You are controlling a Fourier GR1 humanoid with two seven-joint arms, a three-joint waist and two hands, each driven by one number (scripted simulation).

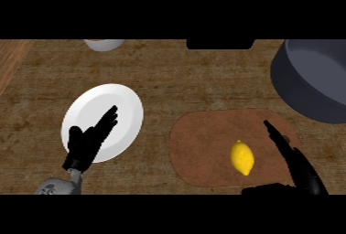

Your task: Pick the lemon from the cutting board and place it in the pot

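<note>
Head view tells me that the task is only at its beginning. The lemon lies on the brown cutting board, in its right half, and nothing holds it. My right hand is just beside it on the right, with the fingers straight and the thumb spread away from them; they hold nothing. So I judge that the grasp, the lift, the carry to the pot and the release are all left to do. The pot stands on the counter beyond the board, at the far right. My left hand rests with straight fingers over the white plate, also empty. The pot is cut off by the right edge, so I cannot see its whole inside. I cannot tell if the right hand touches the board or is above it.
</note>
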